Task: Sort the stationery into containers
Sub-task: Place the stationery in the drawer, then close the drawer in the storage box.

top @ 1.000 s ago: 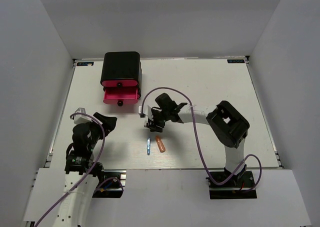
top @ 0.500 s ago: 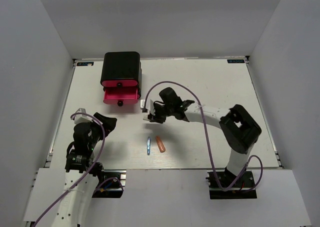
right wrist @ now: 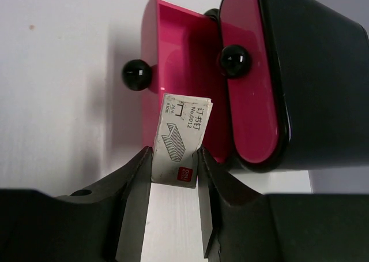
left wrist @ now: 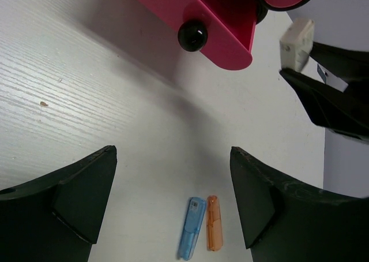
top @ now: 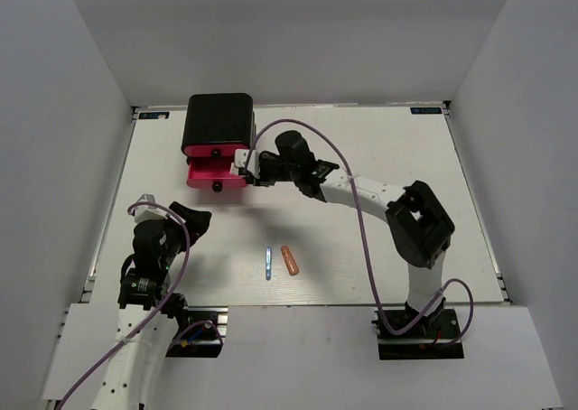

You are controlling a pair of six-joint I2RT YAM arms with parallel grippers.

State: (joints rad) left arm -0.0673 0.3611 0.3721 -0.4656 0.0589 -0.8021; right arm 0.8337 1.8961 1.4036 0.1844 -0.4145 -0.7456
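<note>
Right arm [top: 361,194] outstretched — jaws clamped

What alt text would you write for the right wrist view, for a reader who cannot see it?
The right gripper clamps a small white staple box close to an open pink drawer with a black knob. Beside it, a closed pink drawer sits in a black case.

A robot lab cell: white table [top: 379,148] boxed in by plain grey walls [top: 298,40].
</note>
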